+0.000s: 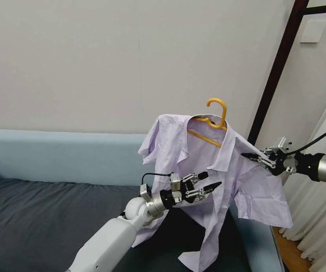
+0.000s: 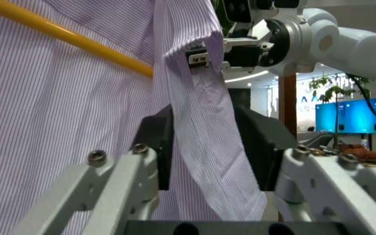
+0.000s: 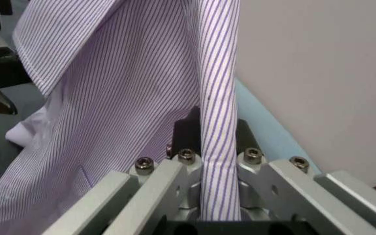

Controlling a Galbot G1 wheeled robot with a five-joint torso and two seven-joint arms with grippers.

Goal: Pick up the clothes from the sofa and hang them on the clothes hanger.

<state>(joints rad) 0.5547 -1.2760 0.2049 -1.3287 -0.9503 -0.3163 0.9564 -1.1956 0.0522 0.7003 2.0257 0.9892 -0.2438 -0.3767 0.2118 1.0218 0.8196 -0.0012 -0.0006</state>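
Over the sofa, the shirt on its hanger is pinched by the right gripper and straddled by the partly open left gripper. Pickup is judged unfinished, and a left grip is needed.

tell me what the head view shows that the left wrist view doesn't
Head view, not left wrist: the sofa and the whole shirt hanging above it. Left wrist view, not head: the left gripper up close, its fingers open on either side of the shirt's front strip, with blue screens behind. Both: the yellow hanger and the right gripper shut on the shirt.
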